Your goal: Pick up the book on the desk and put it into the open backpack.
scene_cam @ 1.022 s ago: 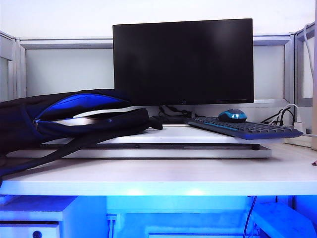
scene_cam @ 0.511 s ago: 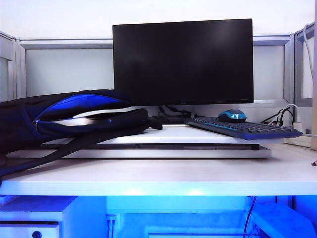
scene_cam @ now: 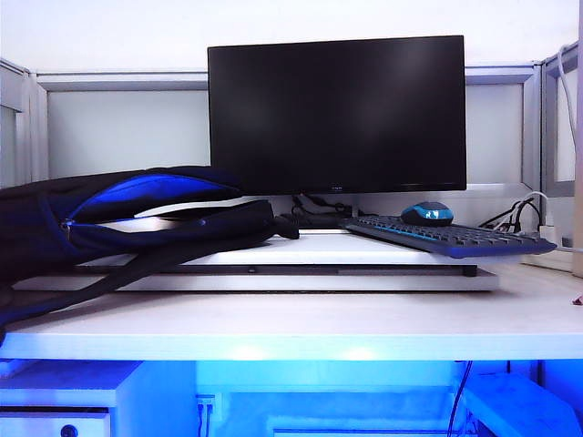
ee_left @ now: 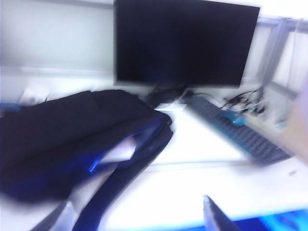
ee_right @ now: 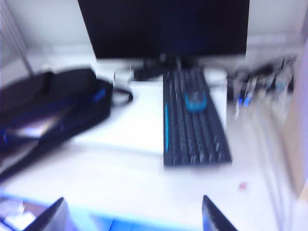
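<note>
1. The backpack [scene_cam: 137,218] lies on its side at 9 o'clock on the desk [scene_cam: 291,332], with its blue-lined mouth gaping toward the middle
2. A pale flat sheet sits inside that mouth [ee_left: 118,153]; I take it for the book, so the task looks close to done
3. The right gripper [ee_right: 134,216] hangs over the near edge of the desk, its two tips spread wide with nothing between them
4. Of the left gripper [ee_left: 216,219] both dark tips show, near the same edge; it is spread, and nothing can be seen in it
5. Doing this step well, as I judge it: lift both arms straight clear, away from the straps [scene_cam: 109,278] trailing toward 7 o'clock, so nothing snags and drags the bag or tips the sheet out
6. Keep wide of the keyboard [scene_cam: 446,237] and the mouse [scene_cam: 426,212] at 3 o'clock, and of the monitor [scene_cam: 337,114] at 12 o'clock
7. Both wrist views are smeared, so the cover print cannot be read and the sheet's depth in the bag is unclear
8. From the outside camera only a thin pale strip shows in the opening, neither arm appears at all, and the bag's far end is cut off at 9 o'clock
</note>
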{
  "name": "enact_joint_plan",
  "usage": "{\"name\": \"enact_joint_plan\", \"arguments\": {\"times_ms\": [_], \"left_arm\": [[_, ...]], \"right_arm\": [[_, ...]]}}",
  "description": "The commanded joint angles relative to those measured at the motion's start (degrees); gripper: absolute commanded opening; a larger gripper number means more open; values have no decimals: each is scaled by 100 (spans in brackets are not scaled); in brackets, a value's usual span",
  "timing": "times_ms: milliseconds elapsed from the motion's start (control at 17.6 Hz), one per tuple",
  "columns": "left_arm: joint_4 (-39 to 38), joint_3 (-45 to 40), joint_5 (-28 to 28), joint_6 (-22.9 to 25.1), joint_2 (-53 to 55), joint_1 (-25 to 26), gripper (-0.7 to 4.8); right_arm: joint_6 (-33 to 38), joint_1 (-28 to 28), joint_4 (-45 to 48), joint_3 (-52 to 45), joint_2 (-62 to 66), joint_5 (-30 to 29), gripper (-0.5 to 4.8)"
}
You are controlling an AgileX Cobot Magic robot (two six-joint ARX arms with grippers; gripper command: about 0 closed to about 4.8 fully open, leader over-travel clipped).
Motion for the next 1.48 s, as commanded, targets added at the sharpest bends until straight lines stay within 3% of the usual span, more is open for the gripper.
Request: {"name": "enact_joint_plan", "arguments": {"times_ms": [57,114,170,284,568,852,1249,1306,1476], "left_arm": [[-562,-138,-146,11,-15,4,362],[-494,-225,-195,7,-15,4,362],[-208,-407,-221,-22,-15,7,360],[223,-754,-225,-85,-15,7,319],[975,-1696,-203,-610,-15,7,303],[1958,-2653,-103,-901,-17,7,303],[2682,-3687,-129,-907,-17,4,265],[2715,-3766,-232,-914,-17,4,236],[2977,-4030,-181,-728,-20,0,213]], "right_arm": [[313,7,57,-570,-505,-17,354],[326,7,92,-809,-765,-22,353],[356,4,157,-1062,-1023,-17,316],[417,7,304,-1488,-1427,-22,273],[1067,9,942,-2081,-1471,-20,273],[1233,9,1473,-2852,-1471,2,273],[1268,11,2024,-3790,-1475,146,237],[1270,13,2068,-3912,-1475,107,237],[1226,31,2203,-4227,-1478,125,187]]}}
